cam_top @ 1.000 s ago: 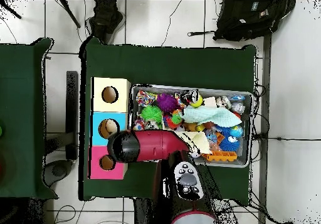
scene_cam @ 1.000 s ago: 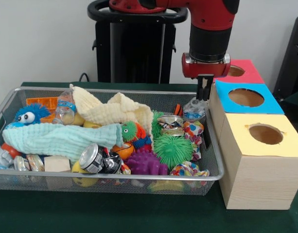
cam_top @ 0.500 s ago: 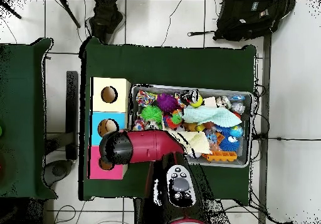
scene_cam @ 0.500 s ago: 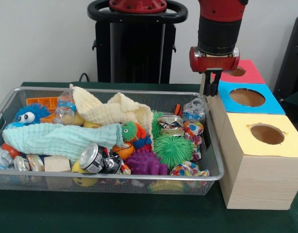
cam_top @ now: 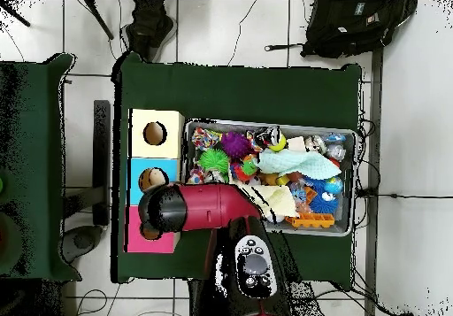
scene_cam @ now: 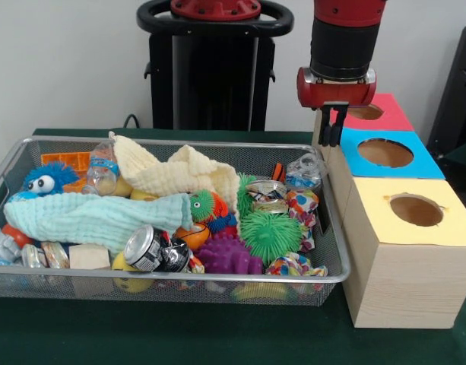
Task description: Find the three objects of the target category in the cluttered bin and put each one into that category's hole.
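The wire mesh bin (scene_cam: 164, 276) holds a jumble of toys. One clear bottle (scene_cam: 102, 169) with a blue label leans at its far left. Another clear bottle (scene_cam: 303, 172) lies in the far right corner, next to the boxes. A third bottle lies in the near left corner. The red-topped hole (scene_cam: 366, 112) is on the farthest wooden box. My gripper (scene_cam: 332, 141) hangs above the bin's right edge, just left of the red-topped box. Its fingers are close together with nothing between them. In the overhead view the arm's head (cam_top: 168, 208) covers the gripper and part of the red top (cam_top: 137, 238).
The blue-topped hole (scene_cam: 385, 152) and the yellow-topped hole (scene_cam: 415, 210) stand nearer in the same row. The bin also holds metal cans (scene_cam: 153, 249), a green spiky ball (scene_cam: 271, 234), a purple one (scene_cam: 229, 255), a mint cloth (scene_cam: 88, 217) and a cream cloth (scene_cam: 175, 175).
My gripper rose from beside the bottle in the bin's far right corner and shifted toward the red-topped box. That bottle stayed in the bin.
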Tool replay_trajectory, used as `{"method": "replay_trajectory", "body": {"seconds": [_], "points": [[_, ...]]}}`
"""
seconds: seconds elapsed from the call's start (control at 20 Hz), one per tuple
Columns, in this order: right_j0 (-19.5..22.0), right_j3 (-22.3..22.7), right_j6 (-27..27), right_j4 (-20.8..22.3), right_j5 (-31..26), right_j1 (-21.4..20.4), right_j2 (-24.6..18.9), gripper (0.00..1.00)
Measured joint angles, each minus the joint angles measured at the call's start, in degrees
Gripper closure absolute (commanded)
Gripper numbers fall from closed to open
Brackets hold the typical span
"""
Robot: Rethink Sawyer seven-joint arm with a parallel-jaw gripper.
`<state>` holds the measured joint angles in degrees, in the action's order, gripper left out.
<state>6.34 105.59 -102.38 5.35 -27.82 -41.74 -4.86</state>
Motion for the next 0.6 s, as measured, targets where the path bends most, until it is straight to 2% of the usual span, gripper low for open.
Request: {"method": "replay_trajectory", "body": {"seconds": [0.3, 0.35, 0.6], "points": [[0.7, 0.0, 0.0, 0.0, 0.0, 0.1, -0.1, 1.0], [0.9, 0.0, 0.0, 0.0, 0.0, 0.1, -0.2, 0.0], [2.7, 0.0, 0.0, 0.1, -0.2, 0.2, 0.0, 0.0]]}}
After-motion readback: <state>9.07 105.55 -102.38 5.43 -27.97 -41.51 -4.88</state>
